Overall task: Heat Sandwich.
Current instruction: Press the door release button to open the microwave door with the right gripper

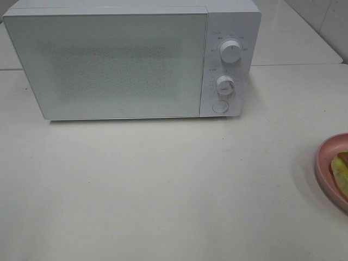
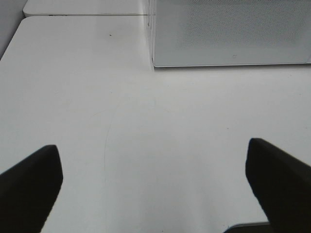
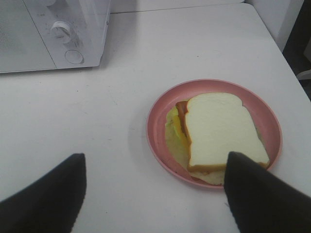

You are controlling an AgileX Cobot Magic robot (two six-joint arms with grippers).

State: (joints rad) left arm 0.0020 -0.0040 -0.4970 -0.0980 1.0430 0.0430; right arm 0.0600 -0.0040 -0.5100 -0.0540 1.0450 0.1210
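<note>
1. Table point(image 1: 163, 190): white and bare across the middle. You have free room in front of the microwave, probably left so that the door can swing.
2. Microwave point(image 1: 119, 60): stands at the back of the table, door shut and facing the arms. The sandwich cannot go in until the door is opened, so I judge that to be the step in hand.
3. Plate point(image 3: 158, 111): round and pink, at the table's right edge, well apart from the microwave and nearer the front. It sits on the right arm's side, likely so that arm can carry it.
4. Sandwich point(image 3: 218, 128): lies flat on the plate, white slice on top, red filling and lettuce showing at one side.
5. Right gripper point(image 3: 155, 162): wide open, holding nothing. It hovers over the plate's near rim. One finger covers the sandwich's near corner in the wrist view, and you cannot tell whether they touch.
6. Left gripper point(image 2: 153, 148): fully open and empty, above bare table, facing the microwave's lower left corner. The sandwich is nowhere near it.
7. Two knobs point(image 1: 230, 53) and a round button point(image 1: 220, 106) sit on the microwave's right panel.
</note>
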